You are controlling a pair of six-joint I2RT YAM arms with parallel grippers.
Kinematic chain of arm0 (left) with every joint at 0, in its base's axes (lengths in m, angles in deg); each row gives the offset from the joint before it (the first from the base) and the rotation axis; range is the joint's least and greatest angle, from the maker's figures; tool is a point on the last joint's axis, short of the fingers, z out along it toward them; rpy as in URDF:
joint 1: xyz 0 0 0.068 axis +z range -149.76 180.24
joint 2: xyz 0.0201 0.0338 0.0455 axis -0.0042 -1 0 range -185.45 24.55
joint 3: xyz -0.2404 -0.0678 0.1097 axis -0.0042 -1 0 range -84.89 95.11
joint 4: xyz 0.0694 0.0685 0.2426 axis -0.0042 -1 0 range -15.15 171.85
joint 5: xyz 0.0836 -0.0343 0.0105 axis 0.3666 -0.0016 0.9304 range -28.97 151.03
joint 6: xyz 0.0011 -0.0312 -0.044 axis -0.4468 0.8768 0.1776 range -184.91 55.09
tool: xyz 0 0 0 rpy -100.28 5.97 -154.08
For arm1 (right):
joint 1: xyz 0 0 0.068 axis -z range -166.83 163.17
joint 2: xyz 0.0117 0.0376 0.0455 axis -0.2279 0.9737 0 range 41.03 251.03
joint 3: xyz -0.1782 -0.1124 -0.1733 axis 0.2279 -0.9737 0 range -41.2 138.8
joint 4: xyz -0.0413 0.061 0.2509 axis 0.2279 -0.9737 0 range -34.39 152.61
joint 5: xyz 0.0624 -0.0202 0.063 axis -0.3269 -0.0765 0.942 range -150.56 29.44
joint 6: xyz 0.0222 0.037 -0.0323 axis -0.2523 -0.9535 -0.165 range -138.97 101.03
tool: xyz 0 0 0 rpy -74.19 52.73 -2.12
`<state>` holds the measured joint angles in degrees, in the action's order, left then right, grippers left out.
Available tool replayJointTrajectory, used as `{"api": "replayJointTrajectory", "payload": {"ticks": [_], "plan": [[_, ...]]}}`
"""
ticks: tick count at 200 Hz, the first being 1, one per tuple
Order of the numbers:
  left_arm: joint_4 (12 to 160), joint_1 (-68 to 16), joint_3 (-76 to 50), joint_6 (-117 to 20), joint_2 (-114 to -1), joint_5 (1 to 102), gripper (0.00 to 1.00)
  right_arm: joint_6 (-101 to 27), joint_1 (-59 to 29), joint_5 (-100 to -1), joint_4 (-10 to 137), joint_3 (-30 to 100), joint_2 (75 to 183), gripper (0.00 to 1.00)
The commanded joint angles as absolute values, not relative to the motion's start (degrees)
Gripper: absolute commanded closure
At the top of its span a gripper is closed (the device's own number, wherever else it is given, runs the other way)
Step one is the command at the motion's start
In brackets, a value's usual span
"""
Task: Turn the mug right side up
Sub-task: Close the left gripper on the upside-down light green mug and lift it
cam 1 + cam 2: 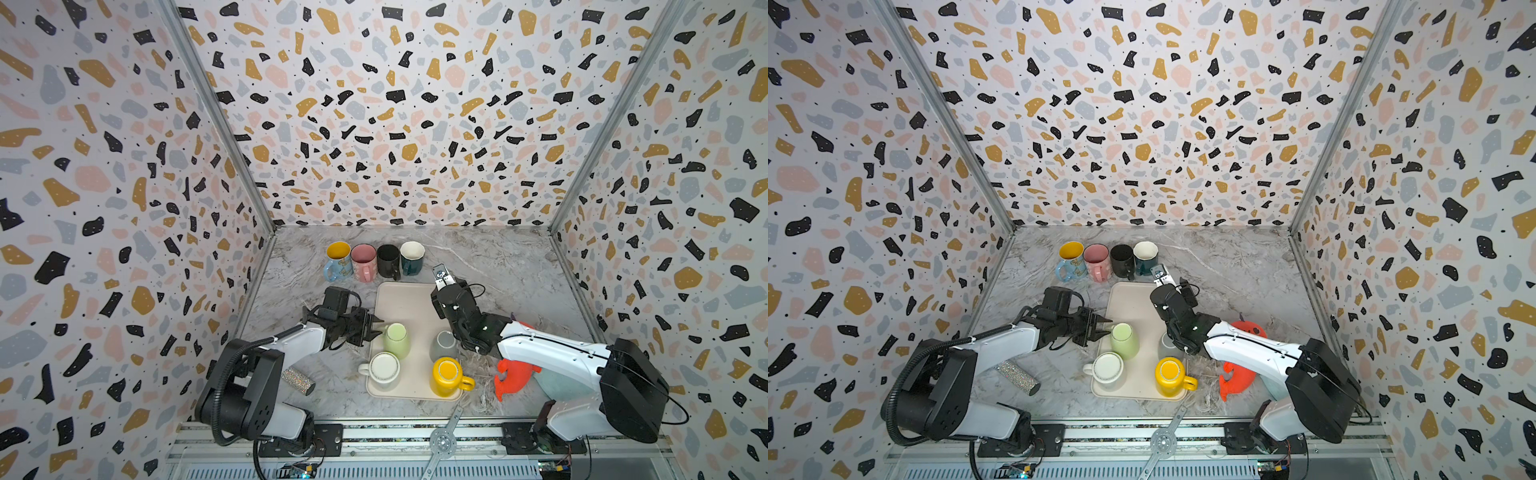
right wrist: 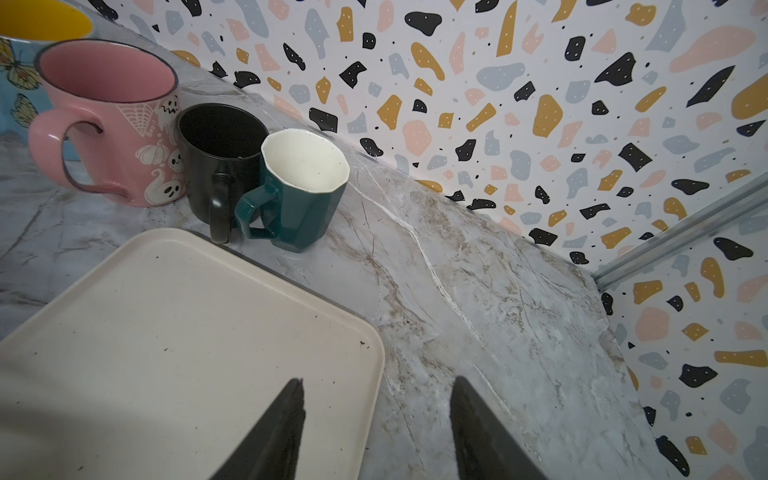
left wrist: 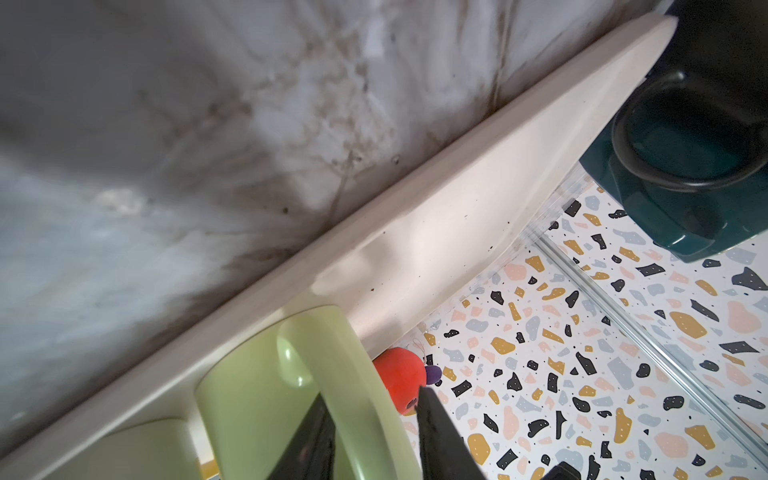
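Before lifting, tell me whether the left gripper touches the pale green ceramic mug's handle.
Cannot tell. Left wrist view: handle sits inside left gripper; gap beside one jaw, other overlaps it.

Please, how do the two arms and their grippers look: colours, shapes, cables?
The left arm and the right arm have white link shells and black joint housings. A black ribbed hose loops beside the left arm's base; a thin black cable loops at the right arm's shoulder. The left gripper and the right gripper have black fingers tapering to points.
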<state>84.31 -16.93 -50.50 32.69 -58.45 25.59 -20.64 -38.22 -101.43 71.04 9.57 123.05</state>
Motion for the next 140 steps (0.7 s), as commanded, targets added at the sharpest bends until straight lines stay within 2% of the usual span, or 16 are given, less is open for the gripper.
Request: {"api": "replayJointTrajectory", "payload": {"ticks": [1, 63, 140], "plan": [[86.3, -17.4, -49.4, 32.1, -59.2, 25.0, 0.67, -21.0, -38.2, -102.5, 70.2, 11.9, 123.3, 0.42], [87.4, -18.1, -48.0, 32.0, -61.7, 24.4, 0.71, -20.6, -38.2, -102.4, 70.1, 12.6, 124.2, 0.42], [89.9, -18.7, -46.7, 31.9, -66.2, 23.5, 0.8, -20.4, -37.9, -103.1, 69.7, 12.6, 125.0, 0.42]]}}
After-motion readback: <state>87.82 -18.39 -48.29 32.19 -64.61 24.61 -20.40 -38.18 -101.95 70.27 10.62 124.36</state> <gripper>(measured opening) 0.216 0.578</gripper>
